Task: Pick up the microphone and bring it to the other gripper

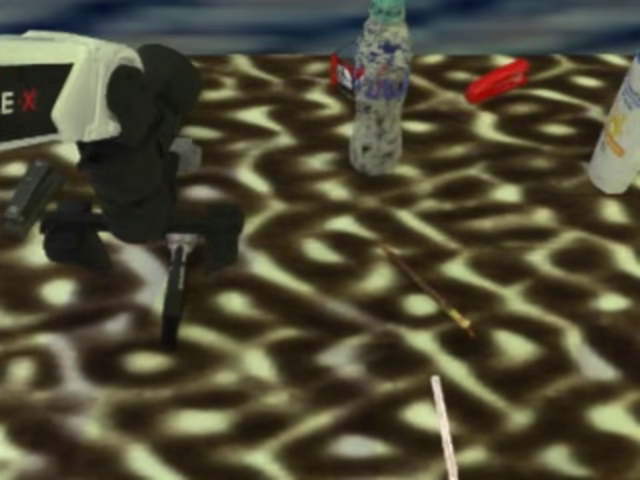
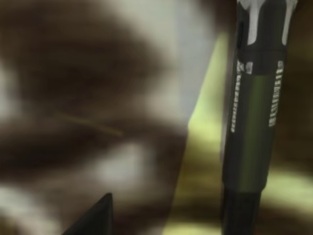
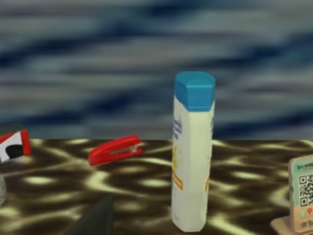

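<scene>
The microphone (image 1: 174,290) lies flat on the patterned table at the left, its silver-grey head toward my left arm and its black handle pointing at the front edge. My left gripper (image 1: 160,245) hangs low over the head end, open, its fingers apart on either side. In the left wrist view the microphone's handle (image 2: 249,127) runs close by, beside one dark fingertip (image 2: 95,220), and nothing is held. My right gripper (image 3: 161,227) is outside the top view. It is open and empty, with one finger (image 3: 98,218) showing.
A speckled bottle (image 1: 378,95), a small red box (image 1: 345,72) and a red stapler (image 1: 497,80) stand at the back. A white bottle with a blue cap (image 3: 191,152) and a QR-code stand (image 3: 301,196) are at the right. A brown stick (image 1: 425,290), a white stick (image 1: 444,430) and a black stapler (image 1: 30,195) lie about.
</scene>
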`<action>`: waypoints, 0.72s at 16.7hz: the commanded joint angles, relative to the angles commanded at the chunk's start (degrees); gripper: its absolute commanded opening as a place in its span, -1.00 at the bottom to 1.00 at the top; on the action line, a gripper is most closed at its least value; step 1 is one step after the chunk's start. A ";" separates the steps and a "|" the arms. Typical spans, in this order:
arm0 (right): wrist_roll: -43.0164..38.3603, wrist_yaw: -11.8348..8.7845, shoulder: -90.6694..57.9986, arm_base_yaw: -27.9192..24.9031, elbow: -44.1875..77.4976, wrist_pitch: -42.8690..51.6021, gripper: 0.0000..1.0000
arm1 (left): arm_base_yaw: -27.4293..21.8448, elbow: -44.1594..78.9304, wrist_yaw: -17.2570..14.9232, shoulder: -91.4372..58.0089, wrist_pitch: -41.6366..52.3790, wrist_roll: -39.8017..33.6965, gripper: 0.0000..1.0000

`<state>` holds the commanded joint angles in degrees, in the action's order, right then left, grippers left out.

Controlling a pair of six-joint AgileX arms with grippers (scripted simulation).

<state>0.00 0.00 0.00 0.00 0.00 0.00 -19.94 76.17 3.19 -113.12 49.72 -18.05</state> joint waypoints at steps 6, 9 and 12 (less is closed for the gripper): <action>0.00 0.00 0.00 0.00 0.00 0.00 1.00 | 0.55 -5.31 -0.10 -9.01 -15.02 0.71 1.00; 0.00 0.00 0.00 0.00 0.00 0.00 1.00 | 0.66 -6.25 -0.12 -10.56 -17.05 0.84 1.00; 0.00 0.00 0.00 0.00 0.00 0.00 1.00 | 0.66 -6.25 -0.12 -10.56 -17.05 0.84 1.00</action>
<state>0.00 0.00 0.00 0.00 0.00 0.00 -19.29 69.92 3.07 -123.69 32.67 -17.21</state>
